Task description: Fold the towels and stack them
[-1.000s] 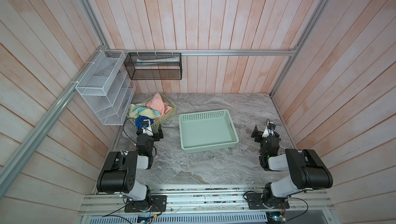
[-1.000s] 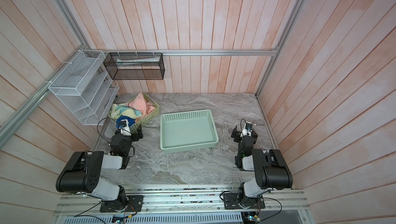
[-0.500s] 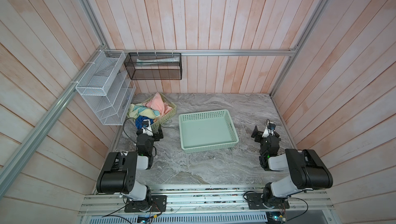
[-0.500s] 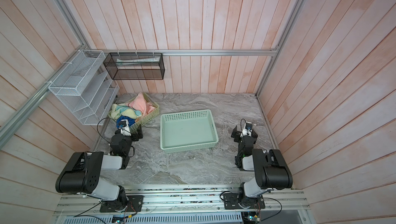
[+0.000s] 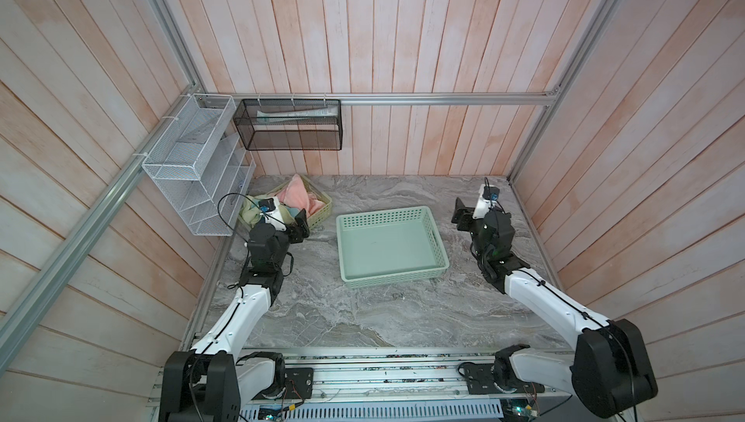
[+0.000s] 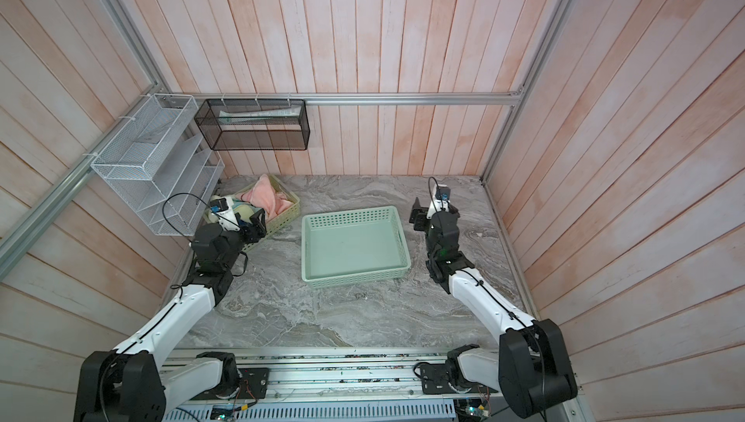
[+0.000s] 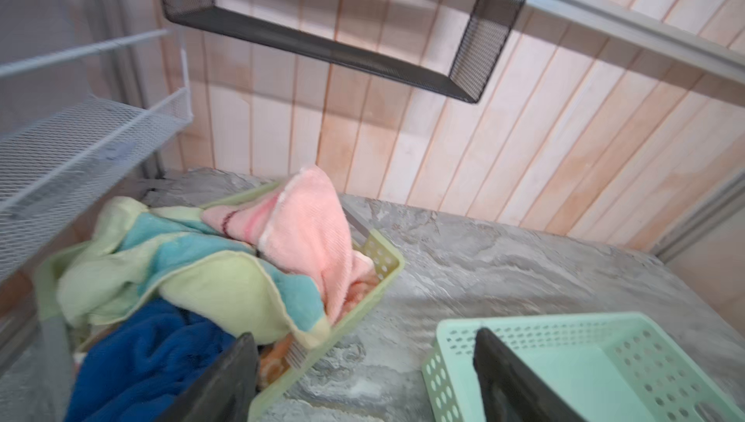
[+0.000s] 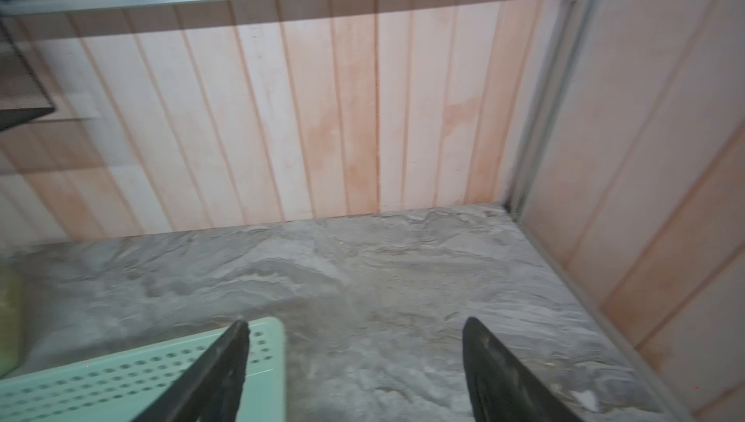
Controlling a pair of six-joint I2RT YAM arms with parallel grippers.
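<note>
Towels (image 7: 193,274) are heaped, unfolded, in the yellow-green basket (image 7: 389,256) at back left. Left gripper (image 7: 363,383) and right gripper (image 8: 358,375) are held wide-jawed, empty. Cloth is judged soft, light, limp; the raised peak of the pink towel (image 7: 310,218) is best pinched.

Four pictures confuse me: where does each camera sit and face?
Top views: paired camera high overhead, looking down at table; left gripper and right gripper visible.
Left wrist: on left arm, facing towels in basket; its open fingers show.
Right wrist: on right arm, facing back wall; its open fingers show.
Shared: mint tray appears in all.
</note>
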